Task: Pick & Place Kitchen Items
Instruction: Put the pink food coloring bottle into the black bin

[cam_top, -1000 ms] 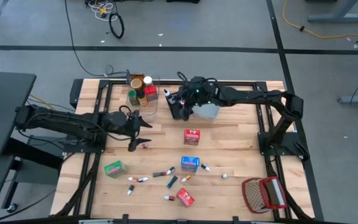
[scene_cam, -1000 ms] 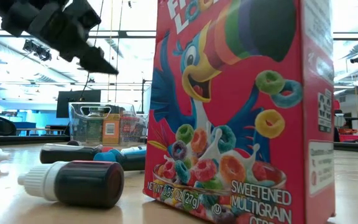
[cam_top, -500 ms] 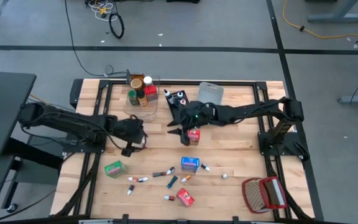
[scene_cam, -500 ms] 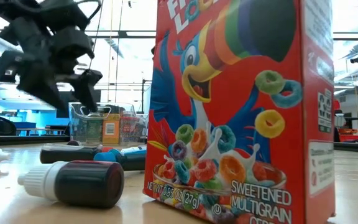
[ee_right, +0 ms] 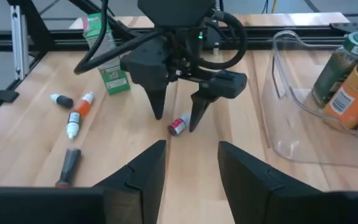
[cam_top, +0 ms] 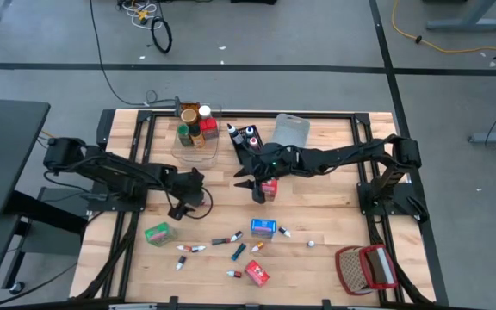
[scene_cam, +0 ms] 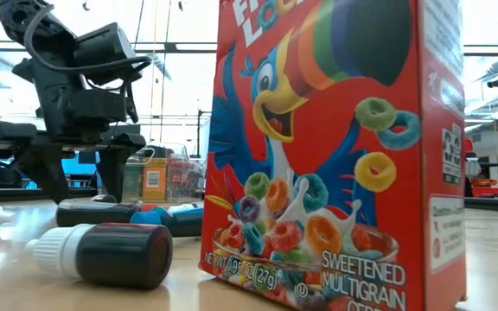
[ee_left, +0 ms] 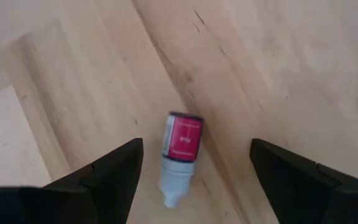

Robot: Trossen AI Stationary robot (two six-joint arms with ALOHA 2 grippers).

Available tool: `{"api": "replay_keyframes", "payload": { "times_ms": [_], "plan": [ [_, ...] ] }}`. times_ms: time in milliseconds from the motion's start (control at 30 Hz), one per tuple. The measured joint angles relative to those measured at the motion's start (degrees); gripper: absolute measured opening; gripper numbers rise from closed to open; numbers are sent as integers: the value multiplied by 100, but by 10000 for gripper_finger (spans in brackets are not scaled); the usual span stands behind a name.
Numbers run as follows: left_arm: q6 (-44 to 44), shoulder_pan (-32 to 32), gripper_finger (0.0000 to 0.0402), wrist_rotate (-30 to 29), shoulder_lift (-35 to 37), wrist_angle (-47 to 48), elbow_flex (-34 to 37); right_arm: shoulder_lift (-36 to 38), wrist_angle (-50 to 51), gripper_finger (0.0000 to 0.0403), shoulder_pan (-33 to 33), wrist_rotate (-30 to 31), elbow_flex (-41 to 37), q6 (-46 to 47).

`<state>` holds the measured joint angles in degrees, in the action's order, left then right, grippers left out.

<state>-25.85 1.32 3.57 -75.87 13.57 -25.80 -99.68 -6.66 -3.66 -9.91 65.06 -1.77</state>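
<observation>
Wooden slat table (cam_top: pixel 317 207) inside a black frame, grey floor with cables all round

Left gripper (cam_top: pixel 191 200) down low near table centre, towards 9 o'clock from the middle, fingers spread wide, straddling a small red food-colouring tube (ee_left: pixel 180 155) lying flat on the wood, white tip out; no contact between fingers and tube

Right gripper (cam_top: pixel 253 182) just past centre, beside a red box (cam_top: pixel 269 189), tips pointing towards 9 o'clock; fingers (ee_right: pixel 143 171) partly parted, nothing between them

Clear bin (cam_top: pixel 198 138) at 11 o'clock, holding jars (cam_top: pixel 194 123) packed upright

Small bottles (cam_top: pixel 248 136) close together at 12 o'clock, next to a grey-blue bin (cam_top: pixel 292 128)

Green box (cam_top: pixel 157 233) at 8 o'clock

Blue box (cam_top: pixel 263 226) just towards 6 o'clock from centre, more tiny tubes (cam_top: pixel 231 241) scattered around it

Red cereal box (scene_cam: pixel 335 147) standing upright at 6 o'clock, filling the low view, a dark tube (scene_cam: pixel 106 254) lying on its side beside it

Red-and-white wire basket (cam_top: pixel 367 268) at 5 o'clock, at the table corner
</observation>
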Motion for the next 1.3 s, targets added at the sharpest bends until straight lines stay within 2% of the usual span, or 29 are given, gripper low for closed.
{"api": "replay_keyframes", "payload": {
  "times_ms": [133,400,533,700,833,967,1200,1300],
  "plan": [
    [159,0,276,77,-2,-48,8,0,-7,155,0,-2,2,-215],
    [762,9,183,63,16,-97,21,0,-136,155,0,0,2,-388],
    [1089,7,134,-146,10,-236,25,0,-277,155,0,-1,2,-385],
    [1472,-7,84,-711,-1,-695,31,0,-439,155,0,-2,2,-484],
    [1545,-2,76,-1409,-1,-1400,31,0,-492,155,0,-2,2,-495],
    [1159,-37,95,-1990,1,-2666,31,0,-509,155,0,-2,2,-498],
    [345,-433,84,-1869,-40,-4490,22,0,-626,155,0,-2,2,-624],
    [356,-750,82,-1371,-194,-5048,16,0,-675,155,0,-2,2,-627]
  ]
}}
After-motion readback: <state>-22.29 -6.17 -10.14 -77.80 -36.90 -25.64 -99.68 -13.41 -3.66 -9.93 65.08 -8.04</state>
